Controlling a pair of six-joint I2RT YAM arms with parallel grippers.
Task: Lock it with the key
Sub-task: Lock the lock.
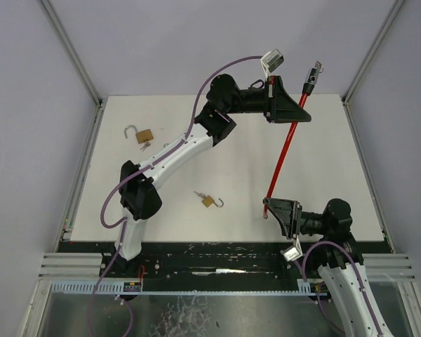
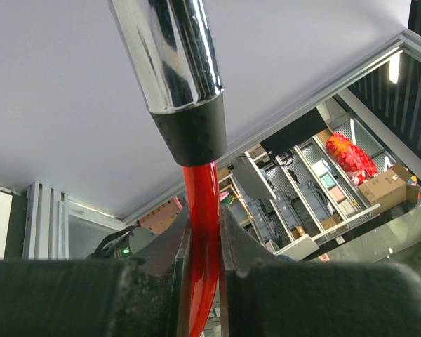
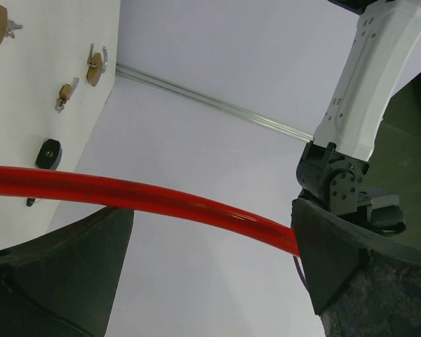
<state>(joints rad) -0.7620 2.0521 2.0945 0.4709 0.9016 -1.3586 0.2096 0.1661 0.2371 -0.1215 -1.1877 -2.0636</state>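
Observation:
A red cable lock point(image 1: 284, 154) hangs slanted above the table, its chrome lock head point(image 1: 312, 77) at the top. My left gripper point(image 1: 303, 105) is shut on the cable just below that head; in the left wrist view the cable point(image 2: 200, 203) is pinched between both pads under the chrome cylinder point(image 2: 172, 56). My right gripper point(image 1: 268, 210) stands open at the cable's lower end. In the right wrist view the cable point(image 3: 161, 200) crosses in front of the wide-apart fingers, ungripped. A small brass padlock point(image 1: 209, 201) with its shackle open lies mid-table, a small key point(image 1: 198, 194) beside it.
A larger open brass padlock point(image 1: 144, 135) with keys lies at the back left of the white table point(image 1: 323, 168). The right wrist view also shows a small black object point(image 3: 49, 153) on the table. Grey walls and metal rails close in the sides.

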